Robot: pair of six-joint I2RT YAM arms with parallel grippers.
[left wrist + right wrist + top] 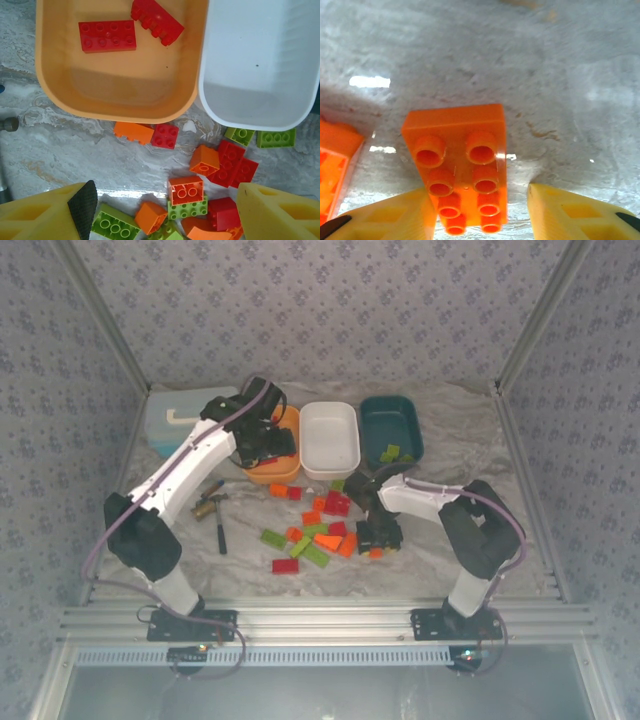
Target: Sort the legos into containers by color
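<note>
Red, orange and lime legos (pixel 320 530) lie scattered on the table in front of the trays. The orange tray (pixel 115 90) holds two red bricks (pixel 107 36). The white tray (pixel 260 75) has nothing in it, and the dark teal tray (pixel 390 420) holds green bricks (pixel 392 453). My left gripper (pixel 265 445) hangs over the near rim of the orange tray; in its wrist view it (pixel 165 215) is open above loose bricks, holding nothing. My right gripper (pixel 378 537) is low at the pile's right edge. It (pixel 480 220) is open around an orange eight-stud brick (pixel 460 165) that touches the left finger (pixel 385 220).
A light blue lidded case (pixel 175 418) stands at the back left behind the left arm. A thin black tool (pixel 220 530) and a small brass-coloured piece (pixel 210 505) lie left of the pile. Patterned walls enclose the table on three sides.
</note>
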